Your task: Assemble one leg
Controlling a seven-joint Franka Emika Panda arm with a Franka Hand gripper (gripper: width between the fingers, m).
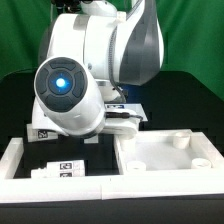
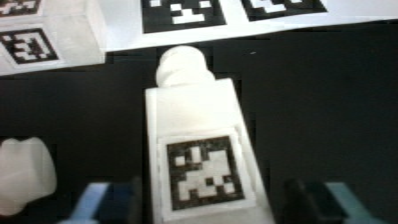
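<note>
In the wrist view a white stubby leg (image 2: 196,140) lies on the black table, its rounded end pointing away and a black-and-white tag on its upper face. My gripper (image 2: 222,205) is open and straddles the leg's near end. One fingertip (image 2: 111,200) is close beside the leg. The other fingertip (image 2: 342,200) stands apart from it with a dark gap between. In the exterior view the arm's body hides the gripper and all but the near end of this leg.
The marker board (image 2: 214,15) lies just beyond the leg's tip. Another tagged white part (image 2: 36,45) and a white rounded piece (image 2: 22,175) lie to one side. The large white rimmed panel (image 1: 165,155) sits at the exterior view's right, and a white L-shaped rim (image 1: 15,158) at its left.
</note>
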